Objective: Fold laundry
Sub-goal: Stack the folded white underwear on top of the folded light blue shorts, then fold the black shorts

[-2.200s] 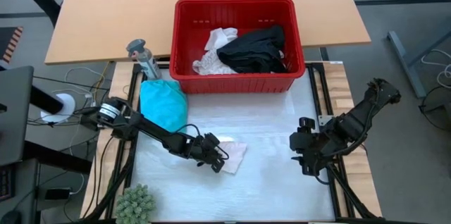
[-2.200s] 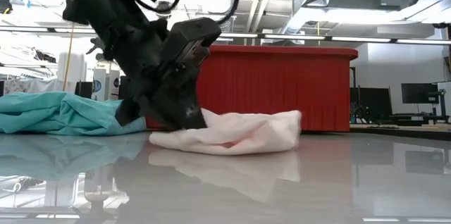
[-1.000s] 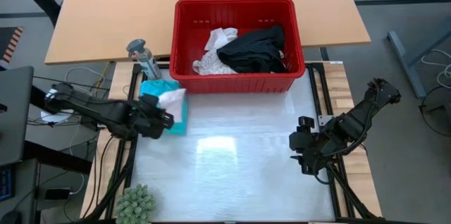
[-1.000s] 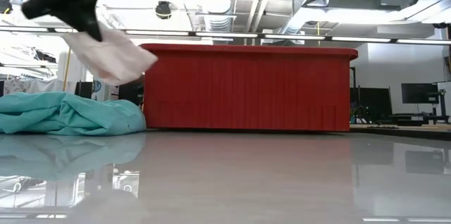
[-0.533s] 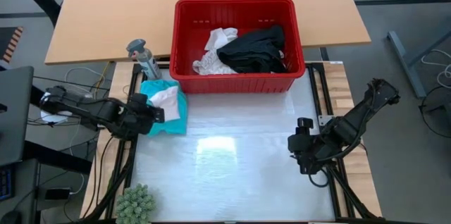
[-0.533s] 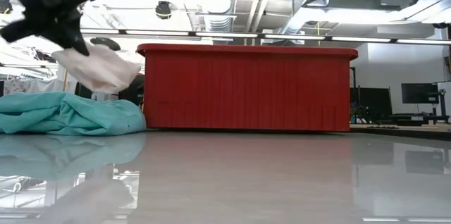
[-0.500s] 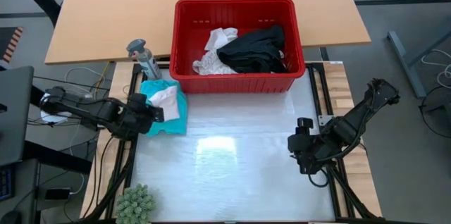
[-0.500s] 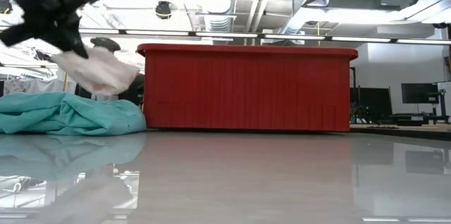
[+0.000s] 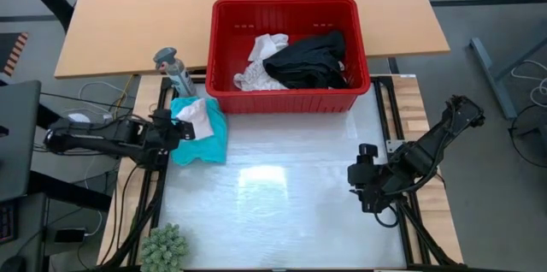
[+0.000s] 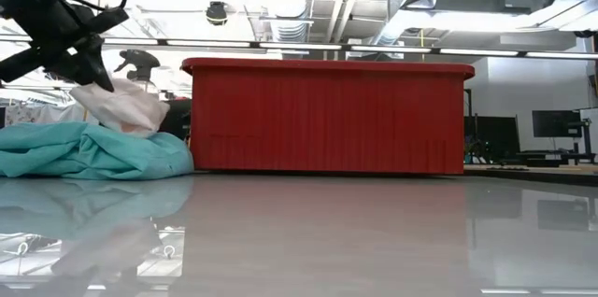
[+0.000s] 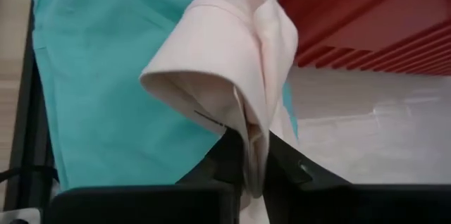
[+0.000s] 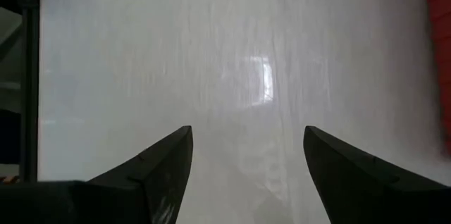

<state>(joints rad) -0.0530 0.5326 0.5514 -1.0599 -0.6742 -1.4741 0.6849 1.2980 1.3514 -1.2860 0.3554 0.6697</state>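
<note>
I see a glossy white worktop [image 9: 282, 195] mirroring the ceiling lights, a ribbed red plastic basket [image 9: 224, 50] at its far edge, and soft matt cloth: a teal garment [image 9: 205, 139] with a cream garment [image 9: 193, 116] on it. Behind is a smooth wooden desk [image 9: 128, 15].

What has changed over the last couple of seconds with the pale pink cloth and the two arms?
The left gripper picked the folded pale pink cloth up from the middle of the white mat, carried it to the left and lowered it onto the teal garment; the jaws still pinch it. The right gripper, the red plastic basket and its clothes stayed put.
</note>
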